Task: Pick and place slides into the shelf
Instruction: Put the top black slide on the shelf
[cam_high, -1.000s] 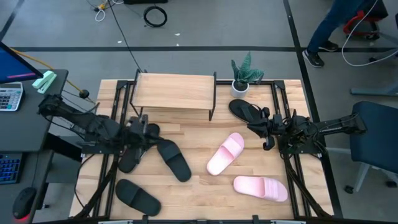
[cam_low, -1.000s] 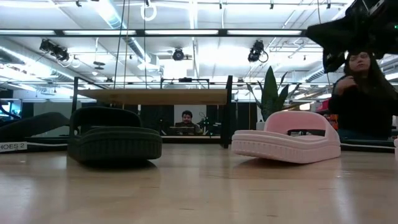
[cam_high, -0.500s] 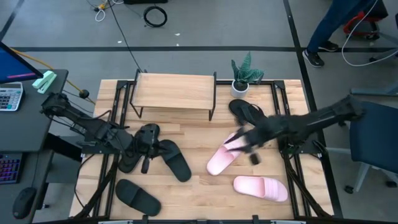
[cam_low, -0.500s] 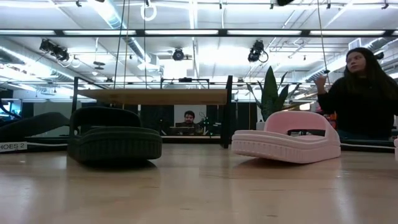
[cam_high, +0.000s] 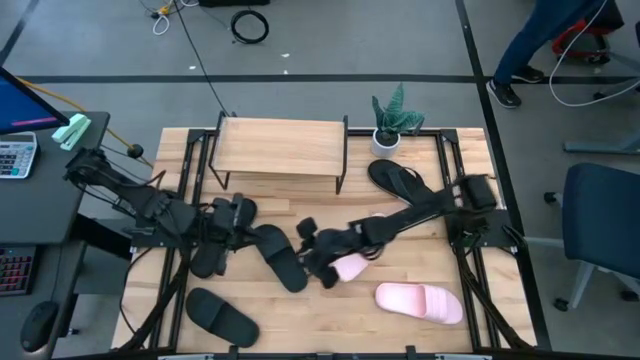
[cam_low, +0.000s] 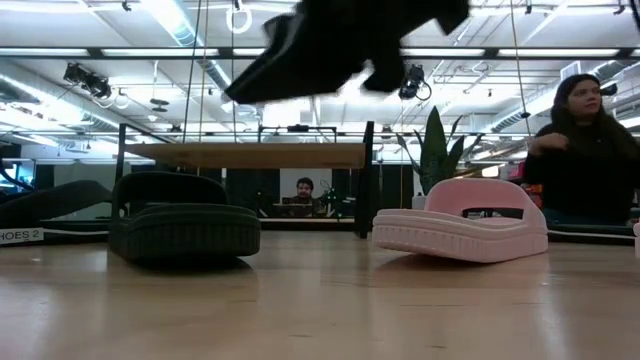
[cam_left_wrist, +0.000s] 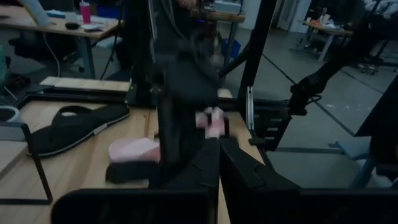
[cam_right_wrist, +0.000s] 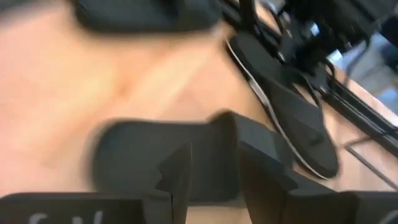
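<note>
Right gripper (cam_high: 312, 250): fingers parted, empty, over the mid-table black wide-strap rubber slide (cam_high: 277, 255) (pale pink slide (cam_high: 350, 266) just right). Left gripper (cam_high: 232, 218): jaws look nearly together, grip unclear, above the thin black flip-flop (cam_high: 205, 262) at left. Light wood shelf (cam_high: 281, 148): far side.

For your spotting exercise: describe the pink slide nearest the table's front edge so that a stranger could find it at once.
Start at the wooden table and go to its front right corner. The pink slide lies there alone, flat and crosswise. The other pink slide, nearer the centre, is partly hidden under the right arm.
</note>
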